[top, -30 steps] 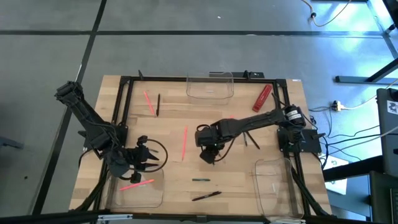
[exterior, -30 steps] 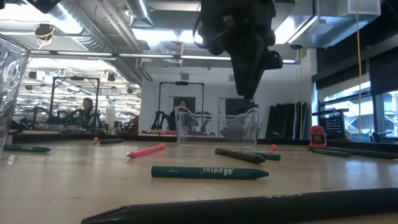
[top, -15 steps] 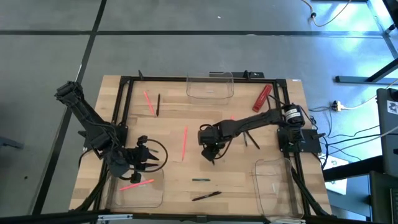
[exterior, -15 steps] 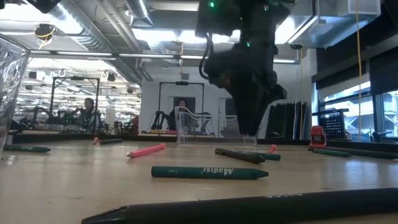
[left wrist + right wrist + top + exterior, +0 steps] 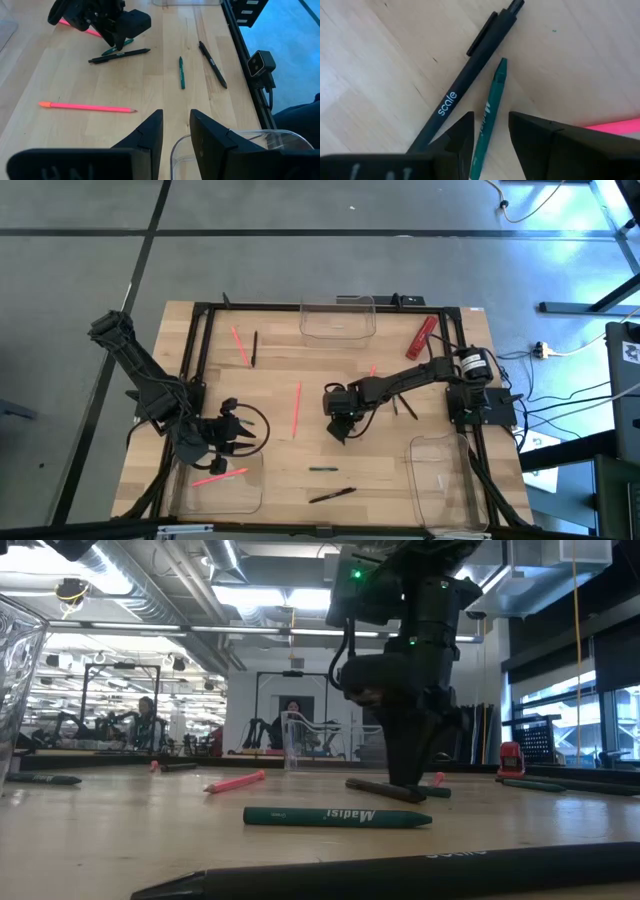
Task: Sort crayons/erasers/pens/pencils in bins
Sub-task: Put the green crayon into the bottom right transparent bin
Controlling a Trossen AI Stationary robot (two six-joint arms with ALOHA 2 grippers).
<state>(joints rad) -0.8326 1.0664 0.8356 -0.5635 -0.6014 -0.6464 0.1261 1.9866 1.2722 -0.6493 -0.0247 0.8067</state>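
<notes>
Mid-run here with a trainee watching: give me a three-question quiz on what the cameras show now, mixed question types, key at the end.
1. True or false: the right gripper has its fingers open, straddling a green crayon.
2. What word is printed on the black pen beside that crayon?
A) Madisi B) scale C) Trossen
3. Fill in: the bin near the left gripper holds one ____ stick.

Key: 1 true; 2 B; 3 pink
</notes>
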